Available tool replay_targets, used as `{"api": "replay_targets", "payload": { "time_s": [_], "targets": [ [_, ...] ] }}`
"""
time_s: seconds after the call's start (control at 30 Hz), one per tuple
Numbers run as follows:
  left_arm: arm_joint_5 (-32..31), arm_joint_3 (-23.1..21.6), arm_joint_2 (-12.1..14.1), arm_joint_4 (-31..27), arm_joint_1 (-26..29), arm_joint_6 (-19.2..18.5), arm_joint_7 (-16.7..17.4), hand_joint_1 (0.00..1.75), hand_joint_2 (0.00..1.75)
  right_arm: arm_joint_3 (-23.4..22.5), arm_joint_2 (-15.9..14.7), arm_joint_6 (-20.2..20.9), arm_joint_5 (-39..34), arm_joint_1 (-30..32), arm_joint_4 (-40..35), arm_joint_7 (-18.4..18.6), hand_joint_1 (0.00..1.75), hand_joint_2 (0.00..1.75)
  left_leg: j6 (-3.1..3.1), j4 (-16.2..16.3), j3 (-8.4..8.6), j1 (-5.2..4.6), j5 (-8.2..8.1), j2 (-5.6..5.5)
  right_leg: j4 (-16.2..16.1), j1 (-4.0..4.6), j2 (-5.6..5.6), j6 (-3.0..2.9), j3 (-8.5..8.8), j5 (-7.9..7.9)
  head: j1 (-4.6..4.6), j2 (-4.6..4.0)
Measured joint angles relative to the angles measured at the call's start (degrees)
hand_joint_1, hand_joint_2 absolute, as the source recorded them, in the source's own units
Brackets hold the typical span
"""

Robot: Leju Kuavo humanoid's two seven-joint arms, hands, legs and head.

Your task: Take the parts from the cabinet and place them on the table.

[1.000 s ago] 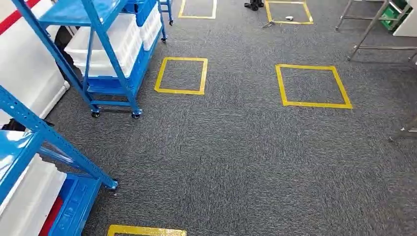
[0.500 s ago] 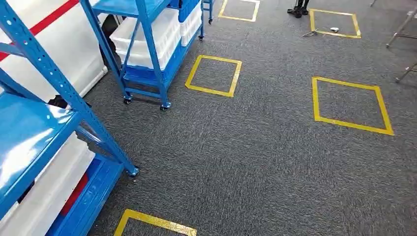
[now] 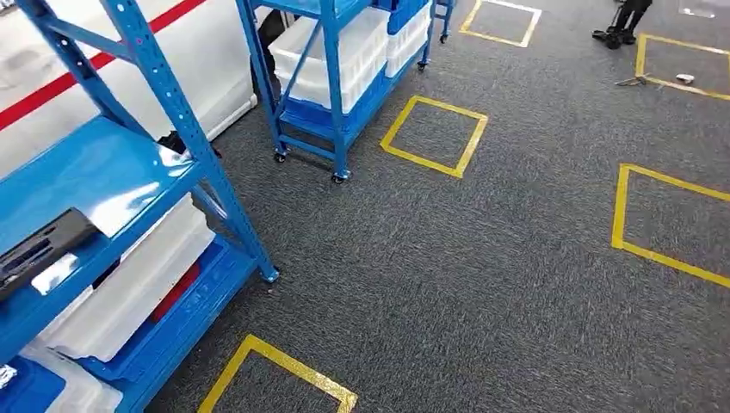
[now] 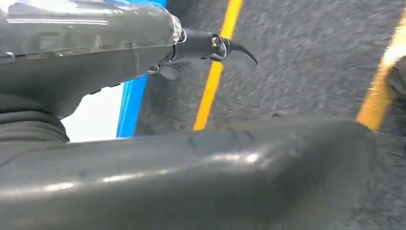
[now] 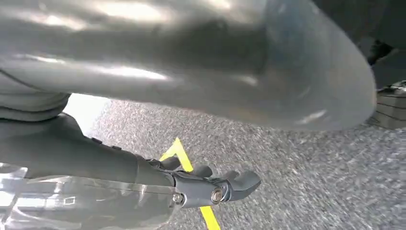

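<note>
The left hand (image 4: 206,52) is seen close behind its wrist, fingers stretched out and apart above the grey carpet (image 3: 482,258), with nothing grasped; much of it is hidden behind the thick grey thumb (image 4: 191,177) across the near part of the frame. The right hand (image 5: 210,184) is likewise seen loose and empty, dark fingers spread over the carpet, its upper part covered by a blurred grey bulk. A strip of yellow tape (image 5: 184,165) is glimpsed beneath it.

Out from the hands, the near blue cabinet (image 3: 129,185) is cut off at the picture's edge. On its shelf a dark flat part (image 3: 39,245) is lying, only partly shown, so its shape is hard to make out; it may be a tray-like piece. White bins (image 3: 129,292) are stacked below that shelf. Beyond the near cabinet a second blue rack (image 3: 331,77) on castors is loaded with white crates (image 3: 344,52). Yellow taped squares (image 3: 435,133) are marked on the carpet beside it. Well beyond the cabinet, a person's feet (image 3: 615,30) are partly shown.
</note>
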Motion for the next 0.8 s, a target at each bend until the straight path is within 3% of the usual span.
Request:
{"api": "replay_targets", "payload": {
  "time_s": [0.1,0.13,0.17,0.2,0.23,0.27,0.3,0.33,0.37,0.4,0.43,0.47,0.5,0.6,0.63,0.67,0.7,0.73,0.8],
  "targets": [
    [0.04,1.10,1.01,0.63,0.94,0.86,1.49,0.00,0.00,-1.07,-0.31,-0.61,-0.94,-0.32,0.00,0.00,0.00,0.00,0.76,-0.07,-0.48,-0.13,0.18,-1.99,-0.38,-0.08,-1.80,0.62,0.43,-0.02,0.00,0.00],
    [0.04,1.42,1.38,0.83,1.30,1.03,1.93,0.00,0.00,-1.32,-0.53,-0.90,-1.05,-0.38,-0.04,0.00,0.00,0.00,1.31,-0.83,0.31,0.64,0.74,-2.69,-0.20,0.06,-1.63,1.08,0.54,-0.41,-0.02,0.00],
    [0.04,1.71,1.51,0.89,1.49,1.18,2.03,0.00,0.00,-1.62,-0.83,-0.94,-1.24,-0.30,-0.04,0.00,0.00,0.00,1.54,-1.09,0.21,0.63,1.00,-3.10,1.07,-0.29,1.73,1.49,0.26,-1.53,0.02,0.00],
    [-0.04,2.06,1.68,1.01,1.44,1.18,2.25,0.00,0.00,-1.88,-0.98,-0.94,-1.38,-0.13,-0.04,0.00,0.00,0.00,1.85,-1.08,-0.02,0.67,1.20,-3.65,4.43,-0.47,4.16,1.54,-1.33,-3.95,0.00,0.00],
    [0.02,2.47,1.86,1.07,1.37,1.21,2.34,0.00,0.00,-2.17,-1.05,-0.94,-1.42,-0.01,-0.04,0.00,0.00,0.00,1.96,-1.08,-0.18,0.66,1.29,-4.39,9.21,-0.65,5.22,1.70,-3.53,-6.45,0.00,0.00],
    [0.02,2.58,1.86,1.09,1.38,1.23,2.43,0.00,0.00,-2.41,-1.22,-0.94,-1.42,0.12,-0.04,0.00,0.00,0.00,2.01,-1.05,-0.30,0.64,1.32,-5.06,13.66,-0.72,5.60,1.83,-5.67,-8.22,0.00,0.00],
    [0.07,2.62,1.88,1.18,1.49,1.40,2.56,0.00,0.00,-2.54,-1.27,-0.98,-1.48,0.24,-0.04,0.02,0.00,0.00,1.97,-0.99,-0.37,0.64,1.34,-5.84,16.79,-0.80,5.69,1.99,-7.23,-8.89,0.00,0.00],
    [0.07,2.71,1.90,1.25,1.71,1.67,2.73,0.00,0.00,-2.63,-1.38,-1.07,-1.55,0.31,-0.04,0.02,0.00,0.00,1.92,-0.95,-0.33,0.65,1.38,-6.68,17.38,-0.95,5.70,2.12,-7.64,-8.12,0.00,0.00],
    [-0.02,2.93,1.90,1.29,1.82,1.99,2.80,0.00,0.00,-2.71,-1.49,-1.09,-1.55,0.35,-0.04,0.07,0.00,0.00,1.89,-0.87,-0.29,0.69,1.37,-7.49,15.43,-1.11,5.73,2.18,-6.89,-6.20,0.00,0.00],
    [-0.05,3.15,1.90,1.29,1.91,2.21,2.84,0.00,0.00,-2.87,-1.68,-1.14,-1.55,0.35,-0.04,0.18,0.00,0.00,1.67,-0.72,-0.26,0.77,1.34,-8.35,11.28,-1.29,6.01,2.22,-5.13,-3.39,0.00,0.00],
    [-0.02,3.43,1.90,1.29,1.91,2.32,2.86,0.00,0.00,-3.06,-1.86,-1.18,-1.55,0.34,-0.04,0.17,0.00,0.00,1.41,-0.48,-0.25,0.88,1.27,-9.30,5.71,-1.53,7.09,2.19,-2.73,-0.36,0.00,0.00],
    [0.00,3.78,1.94,1.33,1.91,2.34,2.93,0.00,0.00,-3.22,-2.01,-1.18,-1.55,0.47,-0.04,0.17,0.00,0.00,1.09,-0.26,-0.53,0.93,1.17,-9.92,1.75,-1.85,10.07,2.16,-1.19,0.96,0.00,0.00],
    [0.00,3.92,2.12,1.42,1.75,2.32,3.00,0.00,0.00,-3.33,-2.12,-1.05,-1.55,0.49,-0.04,0.22,0.00,0.00,0.57,0.49,-0.99,0.58,0.94,-10.52,0.64,-1.83,11.41,2.19,-1.03,0.34,-0.02,0.00],
    [0.00,3.96,2.23,1.49,2.21,1.97,2.82,0.00,0.00,-3.59,-2.27,-0.87,-1.55,0.21,-0.04,0.31,0.00,0.00,-0.69,-0.27,-1.45,1.04,1.61,-12.43,0.95,-1.25,9.42,1.30,-1.05,0.48,0.00,0.00],
    [0.00,3.94,2.23,1.49,2.46,1.73,2.62,0.00,0.00,-3.61,-2.32,-0.83,-1.57,0.20,-0.04,0.33,0.00,0.00,-1.10,-0.24,-1.68,1.04,1.68,-13.15,0.32,-1.84,8.63,0.74,-0.96,0.85,0.00,0.00],
    [0.02,3.94,2.23,1.51,2.69,1.58,2.43,0.00,0.00,-3.65,-2.36,-0.83,-1.57,0.20,-0.04,0.35,0.00,0.00,-1.11,0.81,-1.99,1.03,0.85,-10.32,0.00,-1.78,7.67,0.35,-0.84,1.08,0.00,0.00],
    [-0.18,3.91,2.25,1.51,2.64,1.36,2.23,0.00,0.00,-3.74,-2.38,-0.85,-1.62,0.25,-0.04,0.33,0.00,0.00,-1.17,3.30,-3.26,0.86,-1.00,-7.62,-0.08,-1.64,7.06,-0.07,-0.88,1.08,0.00,0.00],
    [-0.24,3.91,2.27,1.51,2.35,1.31,2.17,0.00,0.00,-3.85,-2.38,-0.83,-1.77,0.43,-0.04,0.35,0.00,0.00,-1.35,7.70,-5.30,0.89,-3.49,-6.37,-0.08,-1.42,6.12,-0.28,-0.94,1.03,-0.02,0.00],
    [-0.24,3.89,2.18,1.51,2.04,1.18,1.95,0.00,0.00,-4.09,-2.38,-0.83,-2.03,0.62,-0.04,0.35,0.00,0.00,-1.54,16.00,-8.99,0.94,-7.02,-5.65,-0.04,-1.11,4.26,-0.48,-1.05,0.90,0.00,0.00]
  ]
}}
